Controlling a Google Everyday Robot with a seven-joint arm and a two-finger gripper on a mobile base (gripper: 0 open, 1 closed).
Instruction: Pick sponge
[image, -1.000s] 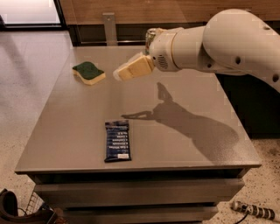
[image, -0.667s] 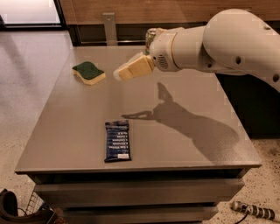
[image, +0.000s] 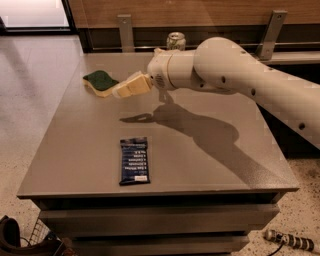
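Note:
The sponge (image: 100, 81), dark green on top with pale yellow foam beneath, lies flat near the table's far left corner. My gripper (image: 118, 92) hangs from the white arm (image: 225, 70), which reaches in from the right. It points left and slightly down, and its tip is right at the sponge's right edge, well above the tabletop. It does not touch the sponge. The sponge is not lifted.
A dark blue snack-bar wrapper (image: 134, 161) lies near the grey table's (image: 210, 170) front edge. A metal can (image: 175, 40) stands at the back edge behind the arm. Two metal posts and a wood wall run behind the table. Floor lies to the left.
My gripper has moved left and down, from a gap right of the sponge to its right edge. The sponge and wrapper have not moved.

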